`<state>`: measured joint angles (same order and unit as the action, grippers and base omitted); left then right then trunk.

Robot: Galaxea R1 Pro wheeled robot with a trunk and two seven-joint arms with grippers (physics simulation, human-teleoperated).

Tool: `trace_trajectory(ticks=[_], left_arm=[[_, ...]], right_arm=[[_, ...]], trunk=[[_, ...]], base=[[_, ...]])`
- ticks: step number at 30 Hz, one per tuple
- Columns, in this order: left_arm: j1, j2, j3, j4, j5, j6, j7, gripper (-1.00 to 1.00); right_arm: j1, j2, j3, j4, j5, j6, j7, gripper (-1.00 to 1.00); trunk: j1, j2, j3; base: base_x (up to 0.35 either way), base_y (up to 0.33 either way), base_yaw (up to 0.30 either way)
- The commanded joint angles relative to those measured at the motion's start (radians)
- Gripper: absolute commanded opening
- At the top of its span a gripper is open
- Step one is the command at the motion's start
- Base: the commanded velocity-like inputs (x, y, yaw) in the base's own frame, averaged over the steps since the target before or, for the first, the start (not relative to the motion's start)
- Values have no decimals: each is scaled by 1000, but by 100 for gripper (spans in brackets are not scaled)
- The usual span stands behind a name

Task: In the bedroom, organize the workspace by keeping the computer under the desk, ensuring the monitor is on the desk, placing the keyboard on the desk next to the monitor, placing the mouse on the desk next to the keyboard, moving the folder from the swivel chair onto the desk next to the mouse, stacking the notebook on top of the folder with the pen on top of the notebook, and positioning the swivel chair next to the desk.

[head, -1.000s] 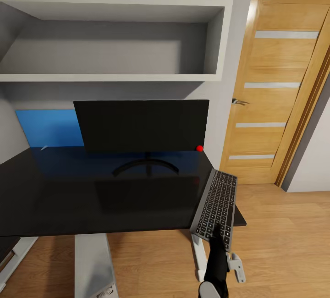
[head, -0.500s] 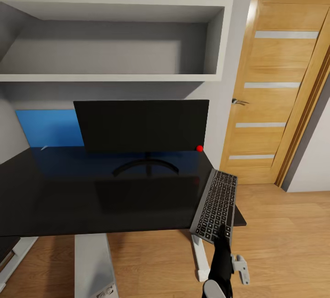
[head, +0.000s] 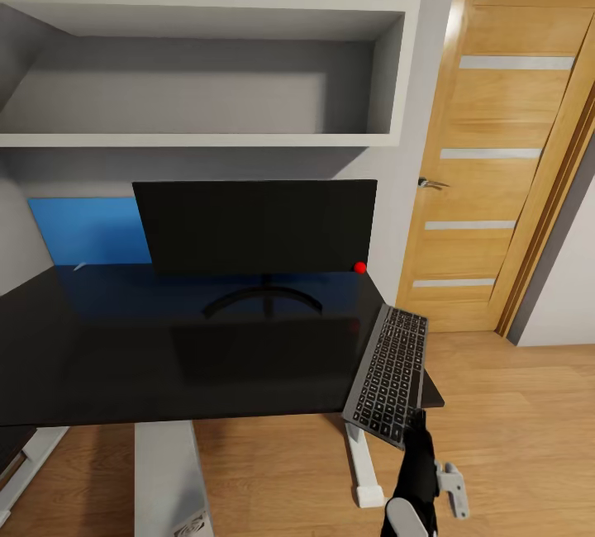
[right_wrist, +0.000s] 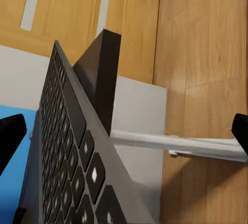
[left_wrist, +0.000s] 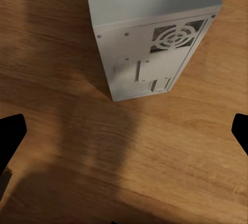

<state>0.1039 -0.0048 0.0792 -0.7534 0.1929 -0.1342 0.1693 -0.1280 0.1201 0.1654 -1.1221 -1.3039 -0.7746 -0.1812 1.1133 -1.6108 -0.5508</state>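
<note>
Monitor (head: 254,225) on desk (head: 124,355) — keyboard (head: 388,374) at its right edge.

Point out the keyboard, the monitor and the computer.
keyboard (head: 391,374), head view, middle of its keys.
monitor (head: 254,225), head view, centre of the black screen.
computer (left_wrist: 151,53), left wrist view, perforated rear panel.

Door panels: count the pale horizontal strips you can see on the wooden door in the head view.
4. The strips run down the door: one near the top, then and the lowest. Its top is cropped, so more may exist.
</note>
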Motion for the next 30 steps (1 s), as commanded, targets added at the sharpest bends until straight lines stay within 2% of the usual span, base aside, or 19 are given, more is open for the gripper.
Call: trace_trajectory(ticks=[1, 5, 8, 13, 14, 20, 22, 27, 29, 30], left_arm=[[0, -1, 1, -1, 10, -2, 0, 100], [0, -1, 1, -1, 10, -2, 0, 100], [1, 0, 1, -1, 10, -2, 0, 100], [1, 0, 1, -1, 11, -2, 1, 100], [0, 0, 1, -1, 11, -1, 1, 100], [1, 0, 1, -1, 11, -1, 1, 100], [0, 0, 1, -1, 11, -1, 1, 100], [1, 0, 2, -1, 11, 0, 1, 100], [1, 0, 2, -1, 11, 0, 1, 100], [1, 0, 2, -1, 11, 0, 1, 100]], right_arm=[[-1, 0, -6, -1, 3, 2, -8, 100], [-1, -5, -34, -1, 3, 26, -7, 100], [-1, -19, -54, -1, 3, 43, -6, 100], [-1, -52, -65, -2, 3, 59, -7, 100], [-1, -73, -67, -3, 3, 73, -7, 100], [-1, -145, -70, -8, 4, 144, -2, 100], [-2, -179, -79, -8, 4, 169, -1, 100], [-2, -238, -120, -1, 9, 188, 0, 100], [-2, -288, -145, 33, 11, 194, 1, 100], [-2, -300, -148, 45, 12, 195, 2, 100]], trunk=[[0, 0, -1], [0, 0, -1], [0, 0, -1], [0, 0, -1], [0, 0, -1], [0, 0, -1], [0, 0, -1], [0, 0, -1], [0, 0, -1], [0, 0, -1]], base=[[0, 0, 0], [0, 0, 0], [0, 0, 0], [0, 0, 0], [0, 0, 0], [0, 0, 0], [0, 0, 0], [0, 0, 0], [0, 0, 0], [0, 0, 0]])
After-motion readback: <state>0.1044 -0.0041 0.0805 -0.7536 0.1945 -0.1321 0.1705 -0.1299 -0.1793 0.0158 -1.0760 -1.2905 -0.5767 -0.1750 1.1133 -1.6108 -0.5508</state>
